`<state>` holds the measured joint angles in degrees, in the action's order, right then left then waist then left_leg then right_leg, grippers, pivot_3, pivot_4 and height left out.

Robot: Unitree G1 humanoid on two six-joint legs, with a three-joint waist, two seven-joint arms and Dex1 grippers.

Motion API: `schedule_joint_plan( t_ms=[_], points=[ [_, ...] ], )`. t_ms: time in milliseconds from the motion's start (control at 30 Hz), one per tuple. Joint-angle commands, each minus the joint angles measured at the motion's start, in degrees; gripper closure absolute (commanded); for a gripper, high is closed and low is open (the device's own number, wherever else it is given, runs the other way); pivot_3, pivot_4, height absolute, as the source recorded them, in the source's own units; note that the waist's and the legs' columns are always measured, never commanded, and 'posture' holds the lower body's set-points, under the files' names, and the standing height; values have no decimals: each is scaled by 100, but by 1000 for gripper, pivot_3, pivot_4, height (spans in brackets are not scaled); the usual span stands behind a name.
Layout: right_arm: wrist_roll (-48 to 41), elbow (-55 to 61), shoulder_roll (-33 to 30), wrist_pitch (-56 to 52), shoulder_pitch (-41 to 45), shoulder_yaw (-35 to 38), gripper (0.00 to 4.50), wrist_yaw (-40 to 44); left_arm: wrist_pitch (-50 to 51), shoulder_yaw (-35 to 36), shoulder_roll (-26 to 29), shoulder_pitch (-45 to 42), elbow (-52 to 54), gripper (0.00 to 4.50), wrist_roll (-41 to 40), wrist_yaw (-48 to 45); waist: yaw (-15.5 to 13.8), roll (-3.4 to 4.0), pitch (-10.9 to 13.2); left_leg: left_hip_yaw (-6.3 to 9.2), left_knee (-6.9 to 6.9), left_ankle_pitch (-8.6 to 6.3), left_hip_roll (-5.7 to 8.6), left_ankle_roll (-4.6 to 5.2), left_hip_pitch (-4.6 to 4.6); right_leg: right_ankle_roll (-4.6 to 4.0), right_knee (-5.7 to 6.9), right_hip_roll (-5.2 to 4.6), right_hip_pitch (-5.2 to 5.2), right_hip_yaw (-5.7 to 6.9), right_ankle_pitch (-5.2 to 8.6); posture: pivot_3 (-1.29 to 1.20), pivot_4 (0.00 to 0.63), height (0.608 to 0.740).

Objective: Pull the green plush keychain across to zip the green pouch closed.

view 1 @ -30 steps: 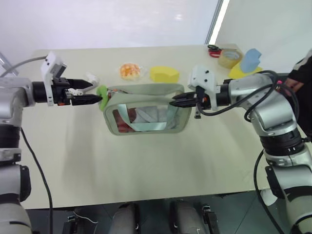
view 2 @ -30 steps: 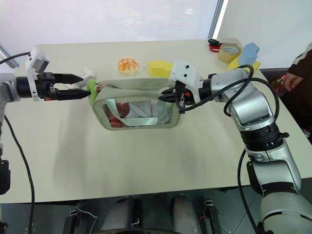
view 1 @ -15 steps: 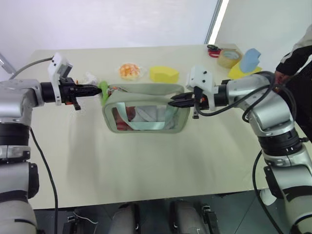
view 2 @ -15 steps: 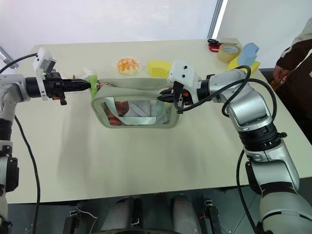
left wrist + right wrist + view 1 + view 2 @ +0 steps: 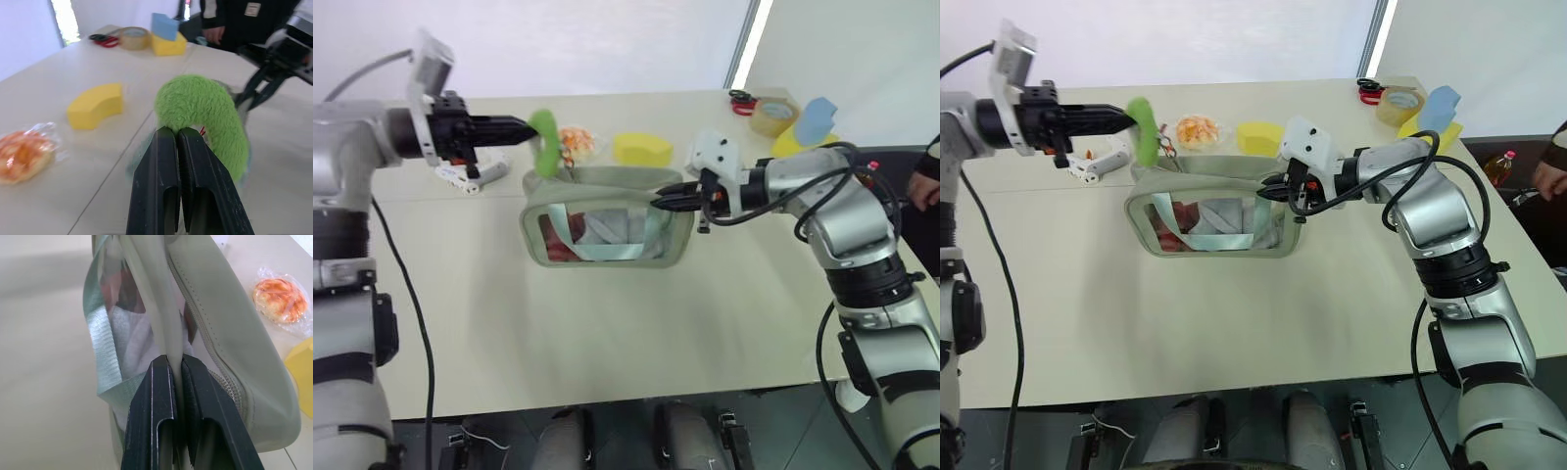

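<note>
Left eye view — green plush keychain (image 5: 544, 140) hangs upright, curved.

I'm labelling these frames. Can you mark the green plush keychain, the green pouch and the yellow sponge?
green plush keychain (image 5: 200, 110), left wrist view, fuzzy upper curve.
green pouch (image 5: 607, 180), left eye view, top fabric edge.
yellow sponge (image 5: 642, 149), left eye view, top face.

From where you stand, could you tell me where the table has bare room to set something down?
The wide near strip of the table in front of the green pouch is bare. Behind it crowd the yellow sponge and wrapped bun; the far right corner holds the tape roll.
</note>
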<state>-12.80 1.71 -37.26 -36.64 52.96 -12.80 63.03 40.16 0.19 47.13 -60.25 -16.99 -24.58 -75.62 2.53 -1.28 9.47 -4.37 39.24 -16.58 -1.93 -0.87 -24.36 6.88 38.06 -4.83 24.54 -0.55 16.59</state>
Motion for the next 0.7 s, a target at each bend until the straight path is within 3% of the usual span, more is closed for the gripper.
schedule_joint_plan(
  t_ms=[33, 167, 267, 500, 700],
  points=[
    [27, -3, 65, 91, 166, 24, 4500, -59, -129, -235, -54, 193, 729, 4466, 20, -58, 6, 0, 0, 0, 0, 0, 0, 0, 0, 0, 1, 0, 0, 0, 0, 0, 150, 740],
    [71, -37, 104, 89, 170, 40, 4500, -111, -211, -299, -285, 148, 878, 4466, 58, 157, 3, 0, 0, 1, 0, 0, -2, 0, 1, 0, 1, 3, 1, 0, 0, 0, 150, 740],
    [93, -90, 121, 106, 187, 44, 4500, -124, -390, -226, -524, -142, 535, 3610, 158, 460, -5, 0, 0, 1, 1, 0, -1, 0, 1, 0, 0, 2, 0, -3, 0, 0, 150, 740],
    [118, -144, 157, 125, 197, 46, 4500, -168, -547, -332, -232, -566, 388, 190, 409, 366, 10, 0, 0, 0, 0, 0, -1, 0, 1, 0, -1, 4, 1, -2, 0, 0, 150, 740],
    [173, -343, 167, 268, 248, 70, 4500, -160, -110, -251, 738, -230, 843, 47, 277, -216, 6, 0, 0, -1, -2, 0, -2, 0, 4, 0, -1, 6, 1, -5, 0, 0, 150, 740]
  ],
)
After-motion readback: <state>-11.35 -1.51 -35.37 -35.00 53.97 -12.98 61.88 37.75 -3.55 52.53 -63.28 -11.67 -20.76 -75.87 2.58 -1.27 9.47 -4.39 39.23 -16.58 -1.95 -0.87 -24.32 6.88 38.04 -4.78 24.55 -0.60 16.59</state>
